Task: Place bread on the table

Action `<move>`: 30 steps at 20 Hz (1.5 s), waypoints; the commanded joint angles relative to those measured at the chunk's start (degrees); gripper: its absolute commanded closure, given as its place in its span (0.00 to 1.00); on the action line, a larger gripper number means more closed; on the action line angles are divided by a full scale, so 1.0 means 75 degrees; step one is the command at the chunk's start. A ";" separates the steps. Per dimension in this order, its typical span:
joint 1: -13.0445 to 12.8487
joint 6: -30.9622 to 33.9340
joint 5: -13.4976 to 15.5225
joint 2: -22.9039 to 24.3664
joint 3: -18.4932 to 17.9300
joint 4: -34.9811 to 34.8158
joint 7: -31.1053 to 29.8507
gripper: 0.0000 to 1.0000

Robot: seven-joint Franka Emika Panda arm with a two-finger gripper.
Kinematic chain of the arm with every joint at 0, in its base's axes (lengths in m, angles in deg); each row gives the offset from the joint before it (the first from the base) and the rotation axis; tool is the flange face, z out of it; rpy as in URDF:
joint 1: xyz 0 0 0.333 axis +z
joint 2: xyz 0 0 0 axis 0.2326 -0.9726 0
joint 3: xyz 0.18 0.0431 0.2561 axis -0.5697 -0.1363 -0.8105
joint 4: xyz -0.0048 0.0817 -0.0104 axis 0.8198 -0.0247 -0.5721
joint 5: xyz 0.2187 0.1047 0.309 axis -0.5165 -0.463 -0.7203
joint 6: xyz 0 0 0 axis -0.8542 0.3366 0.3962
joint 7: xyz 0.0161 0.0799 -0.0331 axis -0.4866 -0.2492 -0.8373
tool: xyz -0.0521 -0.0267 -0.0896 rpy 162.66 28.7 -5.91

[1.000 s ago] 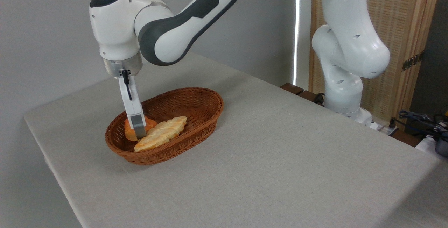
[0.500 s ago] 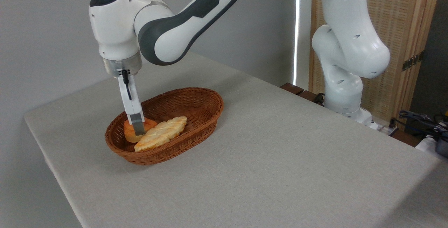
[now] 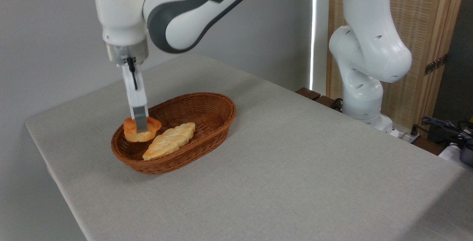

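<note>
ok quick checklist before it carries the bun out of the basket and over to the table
1. Gripper shut on the bun: ok, the visible finger presses its front.
2. Bun lifted off the basket floor: ok, it sits level with the wicker basket rim.
3. Bun clear of the rim for a sideways move: not ok, it is barely above it.
4. Long braided loaf left behind: ok, lying in the basket.
5. Free table surface for placing: ok.
6. Grip firmness: cannot tell.

The near finger [image 3: 140,121] of the gripper [image 3: 140,124] covers the middle of the bread [image 3: 130,130]; the far finger is hidden behind it, so the grip is probably closed. The table [image 3: 295,167] runs off the bottom and right edges.
</note>
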 commanded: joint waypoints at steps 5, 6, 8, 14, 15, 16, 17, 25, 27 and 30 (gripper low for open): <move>0.0403 0.1338 -0.0035 0.1057 -0.0525 -0.0059 -0.0404 0.39; 0.0403 0.1374 -0.0035 0.1093 -0.0584 -0.0071 -0.0380 0.39; 0.0415 0.1503 -0.0070 0.1152 -0.0853 -0.0071 -0.0368 0.37; 0.0415 0.2019 -0.0925 0.1129 -0.1837 -0.0444 -0.0204 0.21; 0.0415 0.2007 -0.0937 0.1117 -0.1932 -0.0527 -0.0192 0.19; 0.0415 0.1949 -0.0949 0.1082 -0.2037 -0.0644 -0.0192 0.11; 0.0415 0.1914 -0.0949 0.1070 -0.2073 -0.0680 -0.0192 0.04; 0.0415 0.1890 -0.0949 0.0953 -0.2179 -0.0832 -0.0192 0.00; 0.0415 0.1878 -0.0949 0.0883 -0.2179 -0.0844 -0.0192 0.00; 0.0415 0.1867 -0.0937 0.0777 -0.2167 -0.0844 -0.0192 0.00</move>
